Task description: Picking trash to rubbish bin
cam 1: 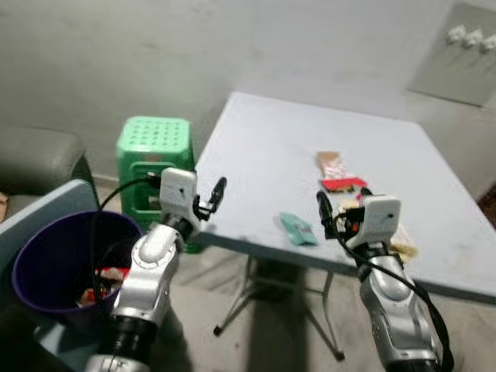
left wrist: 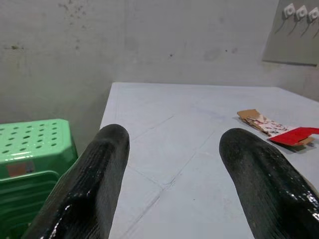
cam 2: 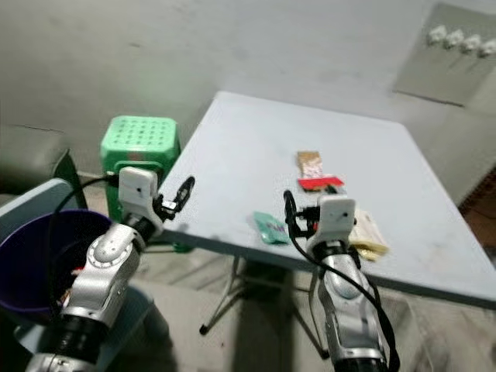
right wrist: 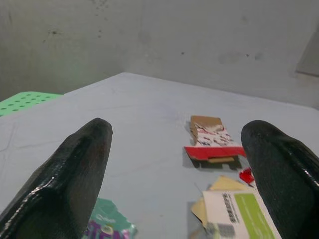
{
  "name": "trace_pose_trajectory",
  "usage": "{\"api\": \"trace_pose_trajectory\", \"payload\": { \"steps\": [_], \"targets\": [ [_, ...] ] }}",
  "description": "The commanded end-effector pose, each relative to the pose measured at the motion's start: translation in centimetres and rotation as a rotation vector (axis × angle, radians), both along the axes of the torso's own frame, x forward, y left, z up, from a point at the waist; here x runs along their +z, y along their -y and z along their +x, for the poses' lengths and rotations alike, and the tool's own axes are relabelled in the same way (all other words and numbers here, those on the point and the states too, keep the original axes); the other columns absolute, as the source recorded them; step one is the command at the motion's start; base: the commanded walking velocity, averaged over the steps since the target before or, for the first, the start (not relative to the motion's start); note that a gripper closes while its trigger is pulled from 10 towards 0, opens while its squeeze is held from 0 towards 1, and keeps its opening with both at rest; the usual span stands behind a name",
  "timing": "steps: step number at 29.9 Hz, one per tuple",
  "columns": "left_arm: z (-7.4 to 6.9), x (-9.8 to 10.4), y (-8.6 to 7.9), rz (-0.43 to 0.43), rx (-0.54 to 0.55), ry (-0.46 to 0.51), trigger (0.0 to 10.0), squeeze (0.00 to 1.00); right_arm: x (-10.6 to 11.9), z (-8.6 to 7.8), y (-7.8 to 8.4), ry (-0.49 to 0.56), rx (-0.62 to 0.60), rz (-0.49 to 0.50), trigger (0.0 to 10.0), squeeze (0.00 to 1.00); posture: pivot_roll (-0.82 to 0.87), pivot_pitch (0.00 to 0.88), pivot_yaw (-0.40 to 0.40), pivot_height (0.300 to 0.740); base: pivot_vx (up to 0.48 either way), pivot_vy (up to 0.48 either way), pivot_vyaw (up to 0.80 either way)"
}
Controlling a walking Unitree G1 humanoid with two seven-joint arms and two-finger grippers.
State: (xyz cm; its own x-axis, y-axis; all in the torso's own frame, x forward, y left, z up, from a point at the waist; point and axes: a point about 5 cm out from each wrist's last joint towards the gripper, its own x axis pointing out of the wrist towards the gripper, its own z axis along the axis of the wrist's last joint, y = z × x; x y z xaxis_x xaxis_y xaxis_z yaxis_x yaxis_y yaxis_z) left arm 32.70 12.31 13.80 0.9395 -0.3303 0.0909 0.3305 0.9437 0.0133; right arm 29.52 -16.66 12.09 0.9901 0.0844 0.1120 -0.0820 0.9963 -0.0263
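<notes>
We found no brand legible: the yellow packet (right wrist: 238,211) bore a white and green label with print too small to read, and the green wrapper (cam 1: 298,229) showed only blurred markings. Our right gripper (cam 1: 332,213) was held with fingers spread wide above the near table (cam 1: 263,147) edge; the green wrapper lay just to its left, the red-and-brown carton (cam 1: 338,173) lay farther in, and the yellow packet lay close beside the gripper, on its right. Our left gripper (cam 1: 211,198), fingers likewise wide apart, hovered at the table's left edge, holding nothing. The purple bin (cam 1: 46,263) stood left of it, beside a green stool (cam 1: 153,147), with some trash (cam 1: 108,280) inside.
</notes>
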Motion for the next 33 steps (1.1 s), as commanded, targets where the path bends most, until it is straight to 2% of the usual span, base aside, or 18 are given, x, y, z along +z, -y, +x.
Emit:
{"api": "trace_pose_trajectory", "payload": {
  "steps": [1,20,22,26,29,33],
  "targets": [
    [-0.1,0.2,0.3,-0.004,-0.012,0.001,10.0,0.00,1.0,0.0,0.1,0.042,-0.001,-0.002,10.0,0.00,-0.03,0.000,-0.067,0.740,0.000,0.000,0.00],
    [-0.2,0.0,0.5,-0.011,-0.020,-0.015,10.0,0.00,0.7,-0.8,-0.4,0.031,0.019,0.006,10.0,0.00,-0.04,0.000,-0.062,0.740,0.000,-0.412,0.00],
    [-0.1,0.0,0.5,-0.046,0.006,-0.027,10.0,0.00,0.6,-0.9,-0.5,0.029,0.021,0.004,10.0,0.00,-0.04,0.000,-0.061,0.740,0.000,0.000,0.00],
    [0.0,-0.1,0.5,-0.049,0.032,-0.038,10.0,0.00,0.6,-0.9,-0.5,0.025,0.025,0.000,10.0,0.00,-0.04,0.000,-0.063,0.740,0.000,0.000,0.00],
    [-0.3,-1.1,1.0,-0.045,0.026,-0.127,10.0,0.00,0.5,-0.9,-0.6,0.018,0.033,-0.005,10.0,0.00,-0.04,0.000,-0.061,0.740,0.000,0.000,0.00],
    [-0.9,-1.7,1.5,-0.070,0.020,-0.166,10.0,0.00,0.5,-0.9,-0.8,0.012,0.043,-0.006,10.0,0.00,-0.04,0.000,-0.059,0.740,0.000,0.000,0.00]
  ]
}}
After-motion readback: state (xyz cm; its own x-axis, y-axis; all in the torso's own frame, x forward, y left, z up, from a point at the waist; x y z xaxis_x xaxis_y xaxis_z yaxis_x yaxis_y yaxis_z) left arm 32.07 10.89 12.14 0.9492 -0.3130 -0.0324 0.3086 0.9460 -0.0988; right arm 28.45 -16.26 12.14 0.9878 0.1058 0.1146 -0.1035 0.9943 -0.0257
